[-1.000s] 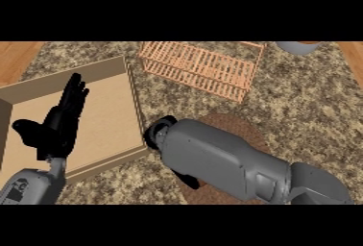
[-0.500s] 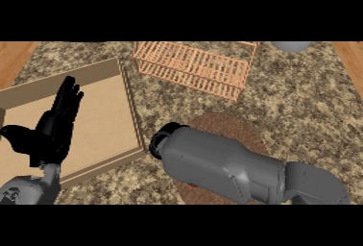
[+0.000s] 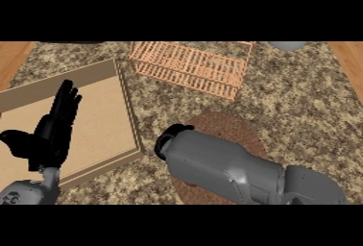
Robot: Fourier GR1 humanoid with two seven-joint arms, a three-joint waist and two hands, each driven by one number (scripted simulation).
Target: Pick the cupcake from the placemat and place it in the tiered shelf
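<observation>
Forearm (image 3: 227, 168)'s slid lower over the placemat (image 3: 230, 126). Can't tell the right hand's grip, so you might blindly topple the unseen cupcake.

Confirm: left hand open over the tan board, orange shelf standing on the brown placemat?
Not quite. The head view shows the orange shelf on the speckled counter, beyond the brown placemat, not on it. The left hand is open over the tan board.
</observation>
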